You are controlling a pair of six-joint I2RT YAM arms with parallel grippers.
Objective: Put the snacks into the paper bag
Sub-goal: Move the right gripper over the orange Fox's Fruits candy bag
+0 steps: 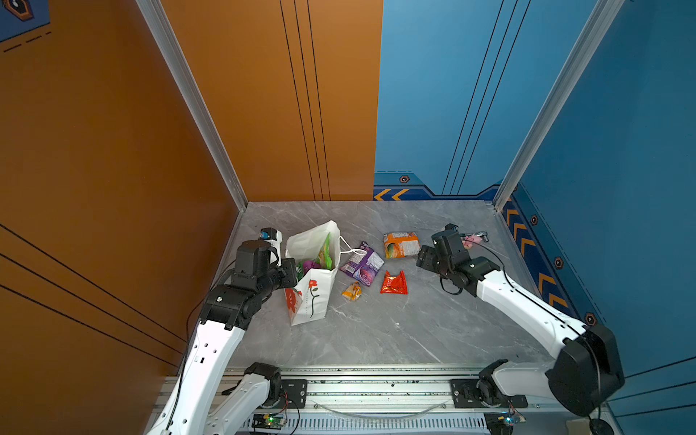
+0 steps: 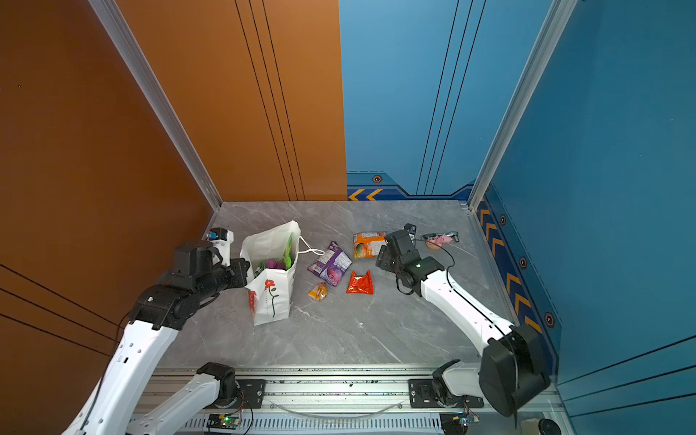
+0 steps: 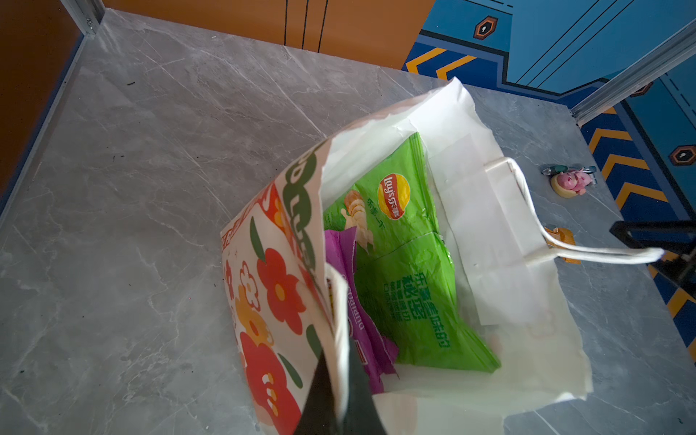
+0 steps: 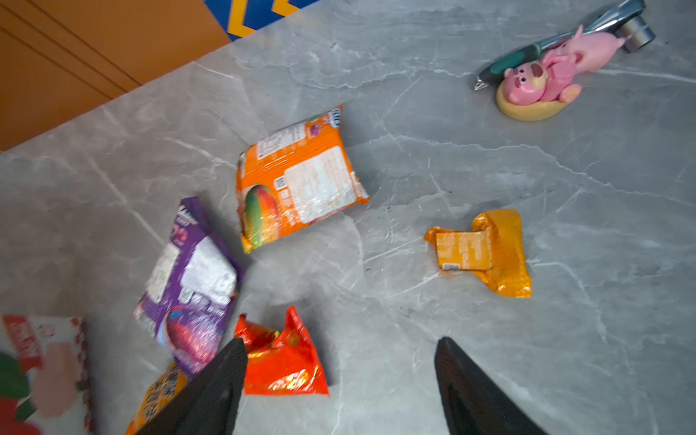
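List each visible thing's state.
paper bag, standing, mouth open
green packet, in bag
magenta packet, in bag
purple packet, on table
orange packet, on table
red packet, on table
small yellow packet, on table
second yellow packet, on table
left pincer, shut on paper bag
right pincer, open, empty

In both top views a yellow packet [image 4: 482,252], at 4 o'clock of the orange packet [image 1: 401,244], is hidden by the right gripper [image 4: 341,342]. The magenta packet [image 3: 341,248] is half covered by the bag [image 3: 489,244], itself blurred and cropped in the right wrist view.
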